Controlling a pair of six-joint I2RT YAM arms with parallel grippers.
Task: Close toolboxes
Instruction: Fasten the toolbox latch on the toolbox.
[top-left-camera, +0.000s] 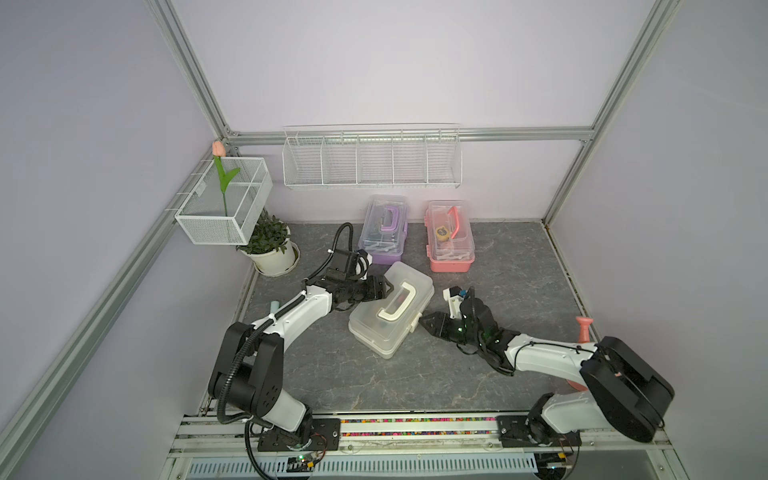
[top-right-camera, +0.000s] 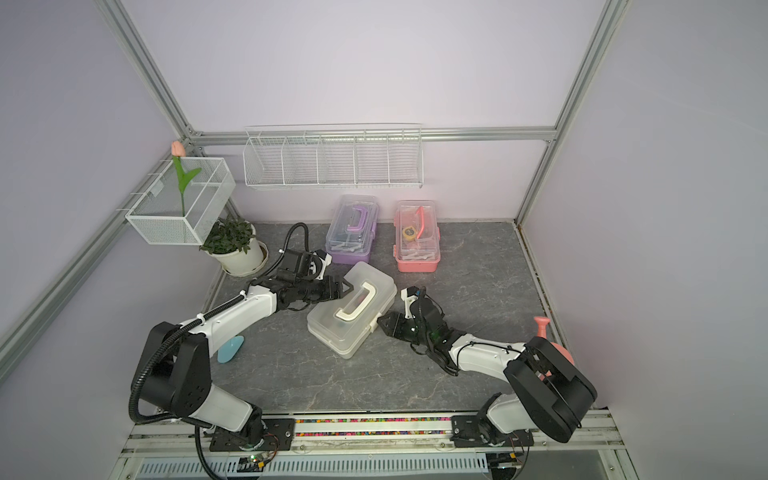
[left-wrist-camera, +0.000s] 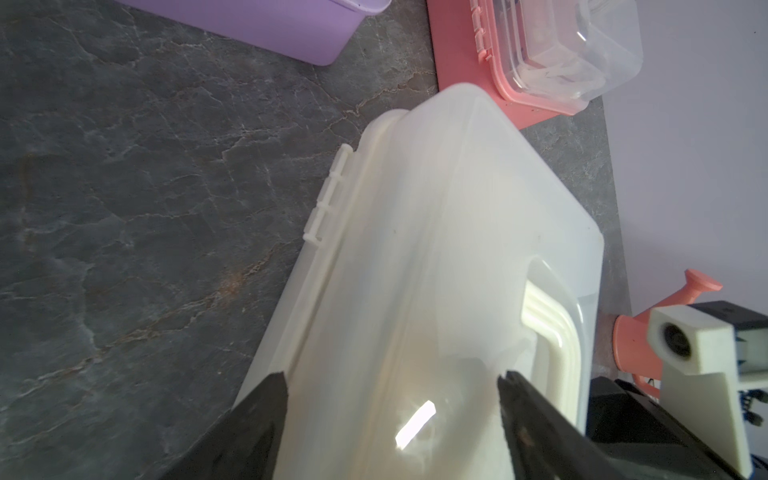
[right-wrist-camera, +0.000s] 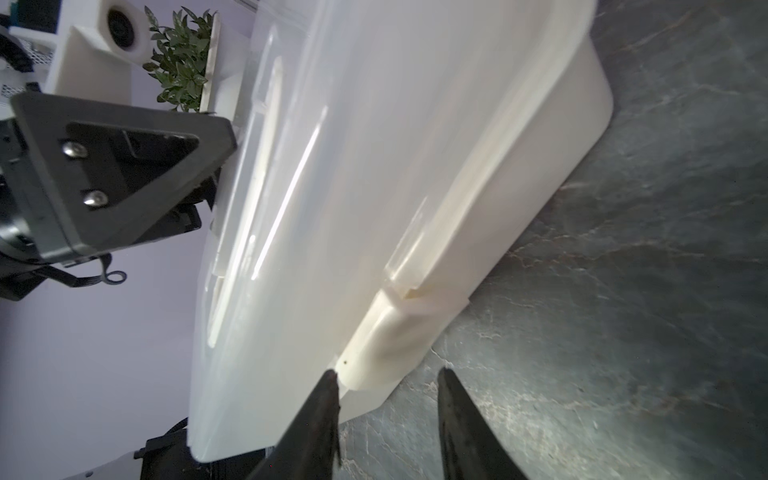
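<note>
Both grippers stand parted at the white toolbox (top-left-camera: 390, 316), whose lid is down.
The left gripper (left-wrist-camera: 390, 382) spreads wide over one end of its lid, arm stretched low. The right gripper (right-wrist-camera: 388, 374) has its jaws narrowly apart, one fingertip touching its latch (right-wrist-camera: 386, 336). The purple toolbox (top-left-camera: 384, 232) and pink toolbox (top-left-camera: 451, 241) stand just behind it.

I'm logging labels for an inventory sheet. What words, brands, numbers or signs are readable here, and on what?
No text can be read in any view.
Yellow round item in the pink toolbox: any marking is too small to read.
Clear tag on the mesh basket: too small to tell.
White toolbox: no print visible.
</note>
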